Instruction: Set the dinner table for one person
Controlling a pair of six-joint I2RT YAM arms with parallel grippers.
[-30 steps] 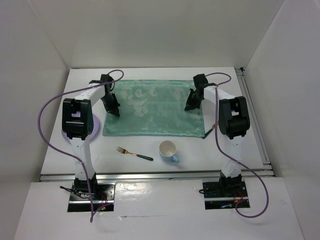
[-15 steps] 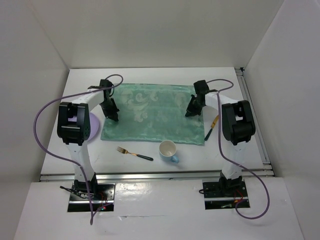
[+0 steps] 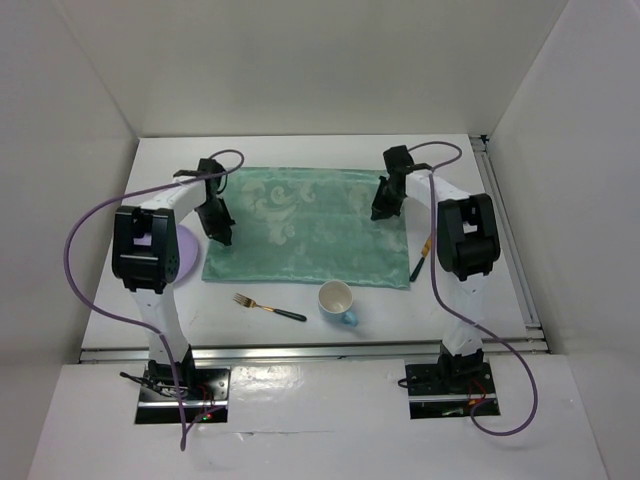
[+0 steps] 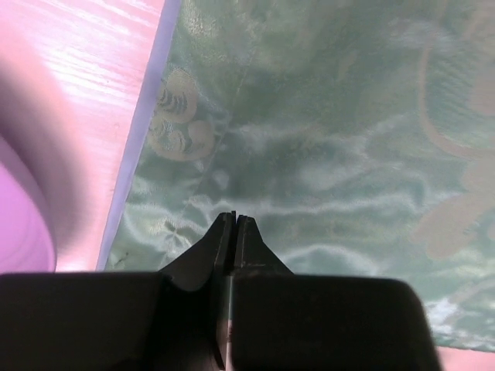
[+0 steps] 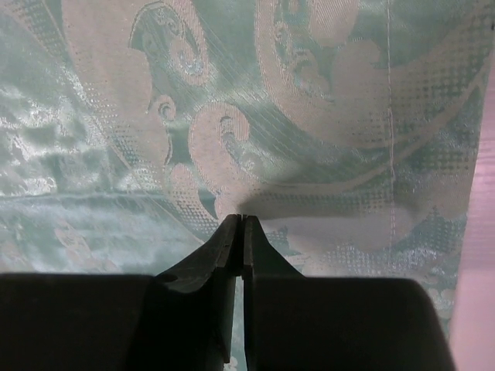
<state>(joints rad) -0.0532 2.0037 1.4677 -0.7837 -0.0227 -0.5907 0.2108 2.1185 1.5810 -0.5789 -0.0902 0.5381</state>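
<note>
You seem to be finishing the laying of the teal-green patterned cloth (image 3: 305,227) flat on the middle of the large white table (image 3: 300,150), left jaws and right jaws together above its side edges, so next lift clear and fetch the round lilac plate (image 3: 188,258) beside it.

Dragged the teal-green patterned satin cloth (image 3: 305,228) toward the near edge of the white dinner table (image 3: 495,285), leaving both hems lower in the top view than a second ago. Brought its near hem closer to the black-handled gold fork (image 3: 266,306) and the blue-and-white cup (image 3: 336,300). Moved the left gripper (image 4: 234,220) nearer along the cloth's left edge and swung that elbow outward, baring more of the round lilac plate (image 3: 190,256). Drew the right gripper (image 5: 239,220) nearer, then back toward the far side within the last half second. Bared more of the slim dark-handled knife (image 3: 421,258) beside the cloth's right edge.
</note>
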